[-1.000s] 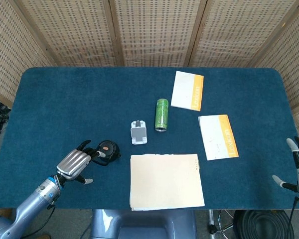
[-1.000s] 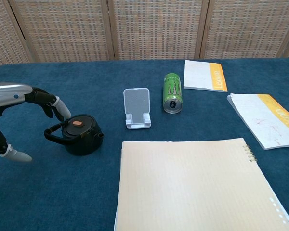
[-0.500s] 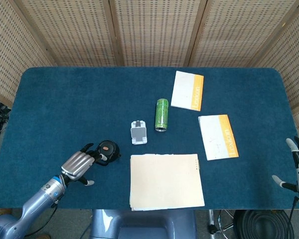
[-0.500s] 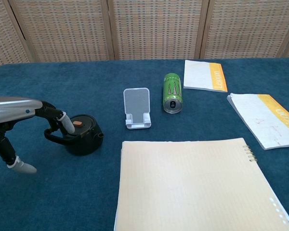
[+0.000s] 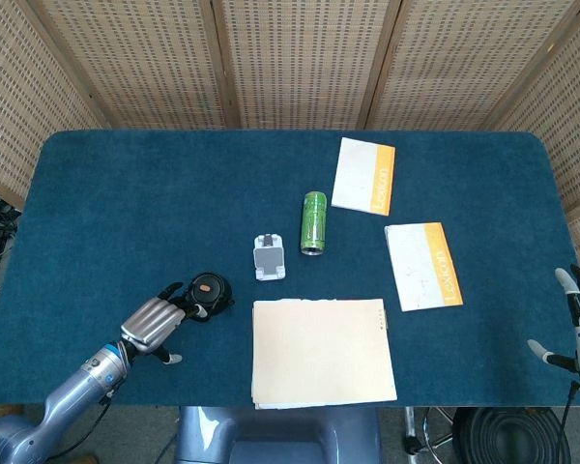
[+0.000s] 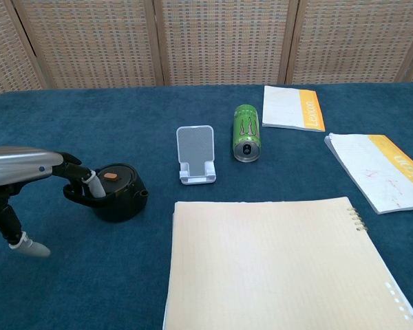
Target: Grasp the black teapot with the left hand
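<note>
Near the table's (image 5: 126, 193) front left edge sits the teapot (image 6: 115, 191), left of the big notebook (image 6: 275, 265). My left hand (image 5: 153, 322) reaches its handle, fingers (image 6: 89, 182) curling around it; whether they grip, I cannot tell. My right hand (image 5: 578, 319) hangs off the right edge, fingers spread, empty.

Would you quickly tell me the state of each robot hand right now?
Left robot hand: fingers reach the handle of the black teapot; whether they grip it cannot be told.
Right robot hand: open, holding nothing, off the table's edge.
</note>
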